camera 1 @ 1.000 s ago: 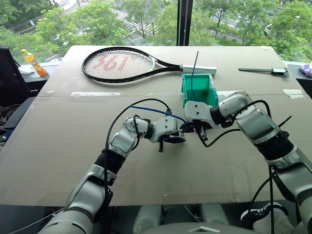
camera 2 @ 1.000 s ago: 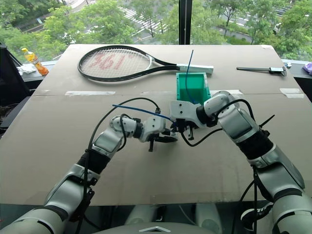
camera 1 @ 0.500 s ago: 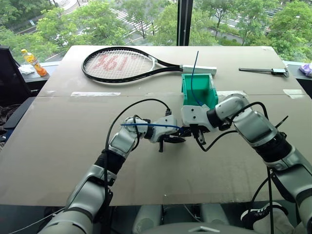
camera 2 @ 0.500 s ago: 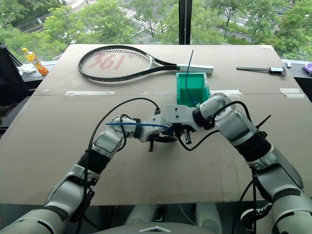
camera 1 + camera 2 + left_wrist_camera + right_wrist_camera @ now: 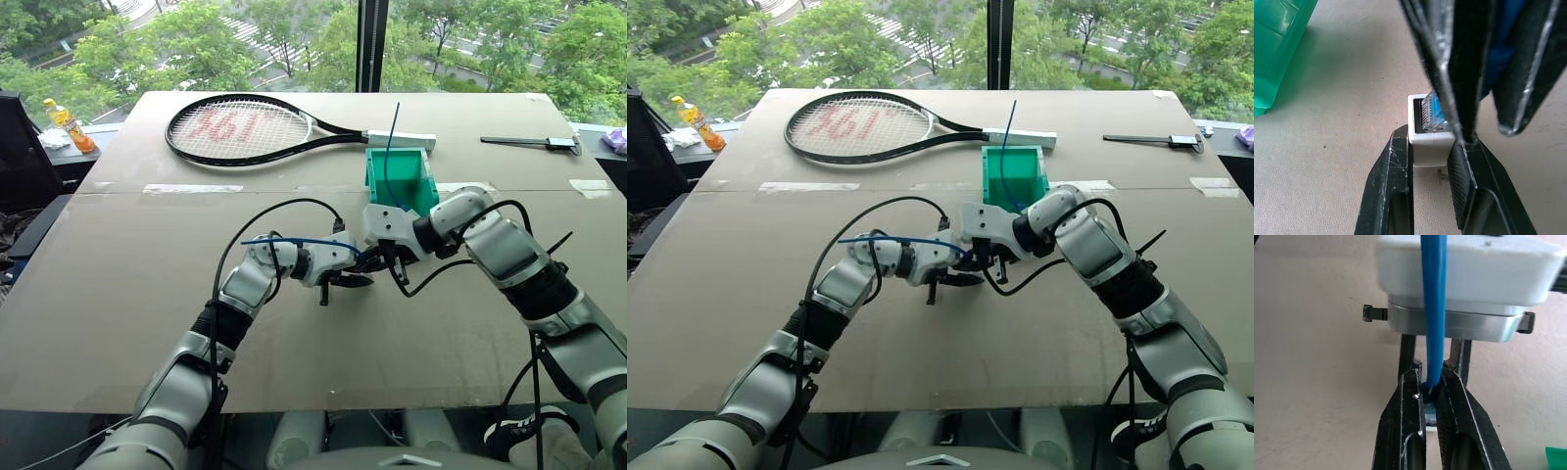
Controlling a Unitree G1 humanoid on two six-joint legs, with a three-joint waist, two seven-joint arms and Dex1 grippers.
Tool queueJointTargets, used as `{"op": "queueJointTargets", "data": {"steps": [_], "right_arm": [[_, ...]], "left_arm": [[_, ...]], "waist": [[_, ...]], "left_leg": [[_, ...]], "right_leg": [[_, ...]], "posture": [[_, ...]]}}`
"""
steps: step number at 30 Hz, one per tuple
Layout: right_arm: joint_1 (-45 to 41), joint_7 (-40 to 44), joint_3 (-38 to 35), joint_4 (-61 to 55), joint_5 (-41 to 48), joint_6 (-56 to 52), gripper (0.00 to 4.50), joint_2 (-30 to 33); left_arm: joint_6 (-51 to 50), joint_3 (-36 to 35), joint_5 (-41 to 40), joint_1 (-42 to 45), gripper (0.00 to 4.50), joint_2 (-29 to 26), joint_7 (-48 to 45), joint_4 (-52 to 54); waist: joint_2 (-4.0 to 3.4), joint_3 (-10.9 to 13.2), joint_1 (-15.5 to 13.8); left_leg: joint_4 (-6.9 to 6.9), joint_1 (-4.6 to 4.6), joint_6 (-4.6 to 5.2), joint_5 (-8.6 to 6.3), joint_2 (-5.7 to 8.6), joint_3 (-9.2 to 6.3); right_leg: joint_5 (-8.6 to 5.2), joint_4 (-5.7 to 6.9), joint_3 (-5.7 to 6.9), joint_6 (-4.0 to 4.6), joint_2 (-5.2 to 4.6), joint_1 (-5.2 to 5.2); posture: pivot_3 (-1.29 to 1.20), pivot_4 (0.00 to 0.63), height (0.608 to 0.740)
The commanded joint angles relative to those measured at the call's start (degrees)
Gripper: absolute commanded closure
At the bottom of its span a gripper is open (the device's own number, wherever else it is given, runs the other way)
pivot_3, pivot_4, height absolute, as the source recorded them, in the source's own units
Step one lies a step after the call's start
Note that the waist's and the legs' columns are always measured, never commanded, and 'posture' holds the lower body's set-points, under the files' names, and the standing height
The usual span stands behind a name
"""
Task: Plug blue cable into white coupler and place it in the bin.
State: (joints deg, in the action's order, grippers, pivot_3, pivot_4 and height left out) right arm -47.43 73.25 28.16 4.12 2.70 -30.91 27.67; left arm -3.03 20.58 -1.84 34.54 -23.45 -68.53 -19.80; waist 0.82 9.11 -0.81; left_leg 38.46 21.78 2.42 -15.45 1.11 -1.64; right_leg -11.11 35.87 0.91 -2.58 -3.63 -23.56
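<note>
Cardboard-topped table (image 5: 118,294) by the window: I've got my left gripper (image 5: 1430,161) clamped on the white coupler (image 5: 1431,139) as a steady socket, right gripper (image 5: 1432,396) pinching the blue cable (image 5: 294,241) just behind its plug, near the bin (image 5: 400,181). My left wrist view alone shows the plug sitting in the socket mouth

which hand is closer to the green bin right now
Right. The right hand sits just in front of the bin, gripping the blue cable. The left hand, holding the white coupler, is beside it, slightly farther from the bin.
</note>
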Motion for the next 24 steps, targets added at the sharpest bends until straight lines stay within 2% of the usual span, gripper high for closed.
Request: {"op": "queueJointTargets", "data": {"steps": [1,11,15,16,18,23,24], "right_arm": [[3.99,-1.33,2.07,7.21,-1.96,2.30,4.50,-0.17],[8.78,-2.89,3.55,11.33,-5.32,13.47,4.50,-1.26],[9.46,-9.17,-2.96,12.32,-2.17,17.15,4.50,-4.74],[10.27,-11.06,-5.80,10.65,-0.91,17.76,3.81,-5.19],[14.13,-11.45,-10.97,1.66,3.40,17.41,2.97,-3.99],[23.84,-19.63,-23.10,-21.34,10.74,12.33,0.56,-2.33],[26.57,-21.00,-25.28,-26.20,12.20,10.45,0.56,-1.64]], "left_arm": [[-0.29,0.73,0.51,-0.58,4.13,0.74,0.44,0.50],[-1.05,0.28,0.44,-0.96,4.13,0.41,0.48,1.27],[-1.79,0.09,0.19,-1.38,4.13,0.37,0.62,2.16],[-2.50,-0.17,-0.19,-1.58,4.13,0.38,0.67,2.72],[-4.80,-1.03,-1.33,-2.07,4.13,0.28,0.83,4.47],[-14.64,-4.60,-6.11,-2.58,4.13,-0.41,1.34,10.98],[-17.38,-5.56,-7.44,-2.49,4.13,-0.84,1.46,12.63]], "waist": [[-0.01,-0.13,0.05],[-0.11,-0.91,0.40],[0.03,-1.07,1.17],[0.02,-1.06,1.37],[-0.22,-0.85,1.22],[-0.25,-0.65,0.72],[-0.20,-0.60,0.68]], "left_leg": [[0.00,-0.01,0.00,0.00,0.01,0.01],[-0.04,-0.21,0.00,0.00,-0.05,0.01],[-0.08,-0.30,0.00,0.00,-0.06,0.01],[-0.08,-0.34,0.00,0.00,-0.12,0.01],[-0.05,-0.27,0.00,0.00,-0.12,0.01],[-0.05,0.57,-0.01,0.01,0.01,-0.04],[-0.05,0.85,-0.02,0.01,0.03,-0.05]], "right_leg": [[0.00,0.00,0.00,0.00,0.00,0.01],[-0.22,0.02,-0.01,-0.05,0.03,0.13],[-0.22,0.03,-0.03,-0.05,0.05,0.19],[-0.22,0.03,-0.03,-0.05,0.09,0.21],[-0.21,0.04,-0.03,-0.03,0.06,0.18],[0.05,0.02,-0.05,-0.05,-0.01,-0.57],[0.06,0.02,-0.05,-0.05,-0.01,-0.83]], "posture": [[0.00,0.150,0.740],[0.00,0.150,0.740],[0.00,0.150,0.740],[0.00,0.150,0.740],[0.00,0.150,0.740],[0.00,0.150,0.740],[0.00,0.150,0.740]]}}
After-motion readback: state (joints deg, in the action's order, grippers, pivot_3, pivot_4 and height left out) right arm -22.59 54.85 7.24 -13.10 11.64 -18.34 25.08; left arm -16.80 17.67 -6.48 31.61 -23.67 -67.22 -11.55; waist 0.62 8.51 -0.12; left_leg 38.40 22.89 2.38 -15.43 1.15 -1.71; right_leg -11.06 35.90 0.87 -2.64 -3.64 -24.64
